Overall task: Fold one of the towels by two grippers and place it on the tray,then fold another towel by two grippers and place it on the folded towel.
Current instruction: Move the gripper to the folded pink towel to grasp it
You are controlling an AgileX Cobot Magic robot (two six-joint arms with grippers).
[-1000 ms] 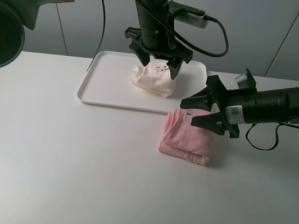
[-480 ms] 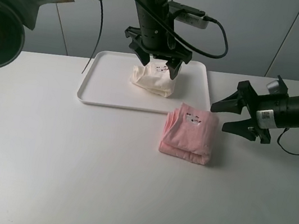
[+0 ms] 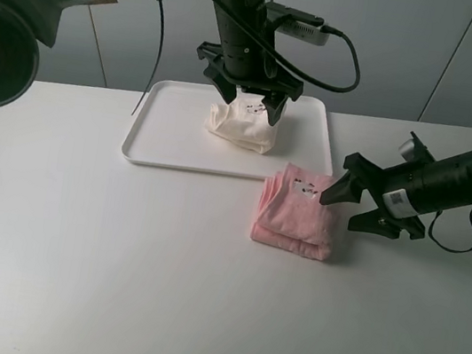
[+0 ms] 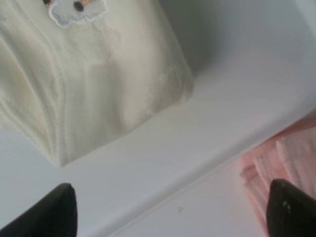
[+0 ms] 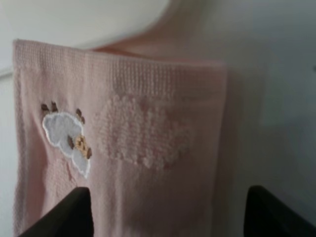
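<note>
1. On the left we see the tray [image 3: 166, 135] with the cream towel [image 3: 242, 128] lying folded inside it, toward its right half; neither has moved over the last second.
2. Our left gripper [image 3: 248, 85] still hangs just above the cream towel with its jaws spread wide and nothing between them, unchanged from a second ago. We judge the first half of the task done.
3. Next to the right, the pink towel [image 3: 300, 211] lies folded on the table [image 3: 114, 266], just off the tray's right front corner, not yet on the cream bundle. It has stayed where it was.
4. The change is on the right: our right gripper [image 3: 364, 206] pulled away to the right half a second ago and has now come back, lower, with its jaws open and empty beside the pink towel's right edge. We read this as lining up a fresh grasp to carry the pink towel onto the cream one.
</note>
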